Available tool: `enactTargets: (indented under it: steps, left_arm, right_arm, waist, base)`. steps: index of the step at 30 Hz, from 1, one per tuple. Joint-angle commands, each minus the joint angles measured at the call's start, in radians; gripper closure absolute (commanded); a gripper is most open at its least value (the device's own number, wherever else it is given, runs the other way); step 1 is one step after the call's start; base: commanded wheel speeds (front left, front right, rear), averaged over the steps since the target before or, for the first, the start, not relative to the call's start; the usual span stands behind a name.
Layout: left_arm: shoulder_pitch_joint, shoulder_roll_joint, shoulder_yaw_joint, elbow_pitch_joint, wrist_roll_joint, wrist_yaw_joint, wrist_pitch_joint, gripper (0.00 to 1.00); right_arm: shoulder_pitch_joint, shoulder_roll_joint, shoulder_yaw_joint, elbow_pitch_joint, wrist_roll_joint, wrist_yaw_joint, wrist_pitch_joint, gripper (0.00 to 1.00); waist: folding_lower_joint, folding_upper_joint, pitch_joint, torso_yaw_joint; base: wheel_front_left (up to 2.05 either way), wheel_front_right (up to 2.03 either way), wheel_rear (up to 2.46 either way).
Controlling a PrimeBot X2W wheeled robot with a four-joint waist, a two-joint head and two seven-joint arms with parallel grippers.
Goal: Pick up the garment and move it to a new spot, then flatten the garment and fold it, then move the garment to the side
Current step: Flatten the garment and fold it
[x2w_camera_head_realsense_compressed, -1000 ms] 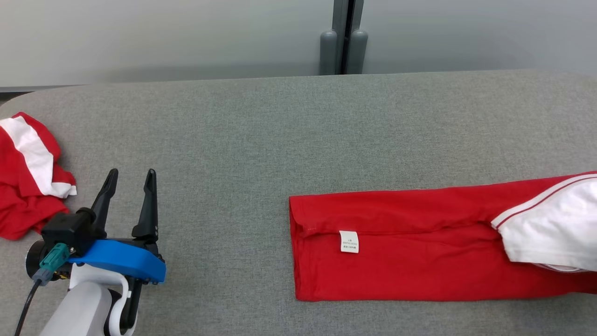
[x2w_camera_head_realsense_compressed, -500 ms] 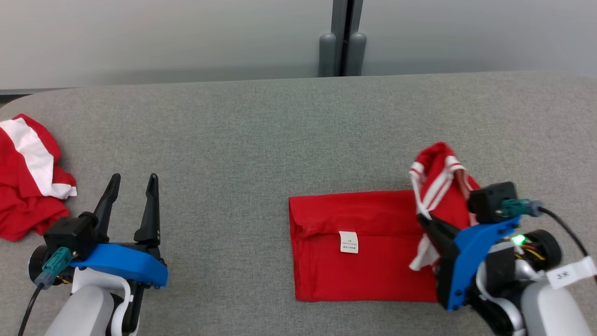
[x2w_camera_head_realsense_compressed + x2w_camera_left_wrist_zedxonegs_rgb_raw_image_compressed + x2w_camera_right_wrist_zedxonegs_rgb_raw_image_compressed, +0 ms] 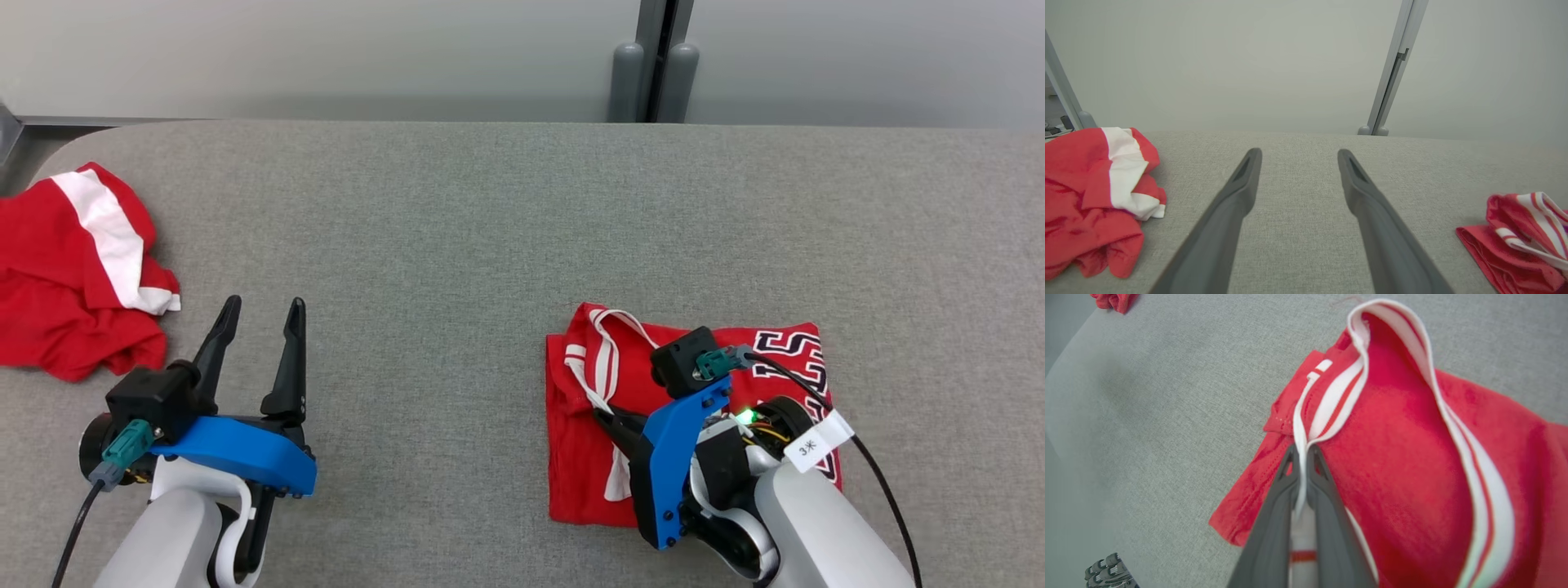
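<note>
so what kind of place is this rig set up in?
Looks like a lab or test cell for garment folding: a grey fabric-covered table, plain grey partition panels joined by a post behind it, and a crumpled red-and-white garment at the table's left end.

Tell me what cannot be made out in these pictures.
- Head view: black-and-white print on the folded garment, mostly covered by the right arm.
- Head view: crumpled garment, cut off by the left edge.
- Right wrist view: small dark object at the bottom-left corner, cut off, unidentifiable.
</note>
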Motion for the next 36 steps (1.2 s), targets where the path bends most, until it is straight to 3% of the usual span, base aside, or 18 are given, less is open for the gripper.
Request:
enactTargets:
  steps: [1, 7, 9, 10, 11, 17, 20, 26, 30, 33, 34, 35, 36]
  left_arm:
    - [-0.012, -0.002, 0.0, 0.004, 0.004, -0.003, -0.004, 0.0]
    - [-0.015, -0.004, 0.0, 0.013, 0.001, -0.007, -0.006, 0.0]
    - [-0.016, -0.006, -0.001, 0.015, 0.001, -0.006, -0.007, 0.0]
    - [-0.017, -0.006, -0.001, 0.016, 0.0, -0.006, -0.008, 0.0]
    - [-0.017, -0.005, 0.001, 0.019, -0.001, -0.008, -0.008, 0.0]
    - [-0.006, -0.001, 0.013, 0.027, -0.008, -0.007, -0.01, 0.0]
    - [0.007, 0.007, 0.021, 0.022, -0.01, -0.001, -0.012, 0.0]
    - [0.021, 0.023, 0.036, 0.007, -0.014, 0.005, -0.013, 0.0]
    - [0.026, 0.023, 0.039, 0.002, -0.015, 0.006, -0.014, 0.0]
    - [0.027, 0.02, 0.039, -0.002, -0.016, 0.006, -0.014, 0.0]
    - [0.027, 0.02, 0.039, -0.002, -0.016, 0.006, -0.015, 0.0]
    - [0.025, 0.019, 0.039, -0.003, -0.016, 0.005, -0.015, 0.0]
    - [0.024, 0.019, 0.039, -0.003, -0.016, 0.005, -0.015, 0.0]
  right_arm:
    - [-0.025, 0.003, 0.019, 0.02, 0.016, 0.0, -0.015, 1.0]
    - [-0.075, 0.002, 0.074, 0.117, 0.062, 0.0, -0.058, 1.0]
    - [-0.082, 0.002, 0.077, 0.144, 0.066, 0.0, -0.059, 0.53]
    - [-0.085, 0.002, 0.079, 0.151, 0.071, 0.0, -0.065, 0.04]
    - [-0.084, 0.002, 0.083, 0.153, 0.083, 0.0, -0.073, 0.0]
    - [-0.047, 0.001, 0.101, 0.007, 0.318, 0.0, -0.124, 0.0]
    - [-0.027, -0.001, 0.045, -0.109, 0.337, 0.0, -0.16, 0.0]
    - [0.07, -0.065, -0.155, -0.274, 0.172, 0.0, -0.252, 0.0]
    - [0.164, -0.095, -0.246, -0.276, 0.03, 0.0, -0.303, 0.0]
    - [0.223, -0.085, -0.248, -0.232, -0.049, 0.0, -0.328, 0.0]
    - [0.233, -0.077, -0.242, -0.218, -0.066, 0.0, -0.336, 0.37]
    - [0.242, -0.068, -0.23, -0.198, -0.086, 0.0, -0.343, 0.62]
    - [0.249, -0.061, -0.212, -0.177, -0.098, 0.0, -0.349, 1.0]
  waist:
    - [0.0, 0.0, 0.001, 0.007]
    - [0.0, 0.0, 0.001, 0.018]
    - [0.0, 0.0, 0.001, 0.02]
    - [0.0, 0.0, 0.001, 0.02]
    - [0.0, 0.0, 0.0, 0.02]
    - [0.0, 0.0, -0.011, 0.005]
    - [0.0, 0.0, -0.018, -0.009]
    - [0.0, 0.0, -0.029, -0.03]
    - [0.0, 0.0, -0.031, -0.034]
    - [0.0, 0.0, -0.029, -0.035]
    - [0.0, 0.0, -0.027, -0.035]
    - [0.0, 0.0, -0.026, -0.035]
    - [0.0, 0.0, -0.024, -0.035]
  base:
    - [0.0, 0.0, 0.0]
    - [0.0, 0.0, 0.0]
    - [0.0, 0.0, 0.0]
    - [0.0, 0.0, 0.0]
    - [0.0, 0.0, 0.0]
    - [0.0, 0.0, 0.0]
    - [0.0, 0.0, 0.0]
    - [0.0, 0.0, 0.0]
    - [0.0, 0.0, 0.0]
    - [0.0, 0.0, 0.0]
    - [0.0, 0.0, 0.0]
    - [0.0, 0.0, 0.0]
    - [0.0, 0.0, 0.0]
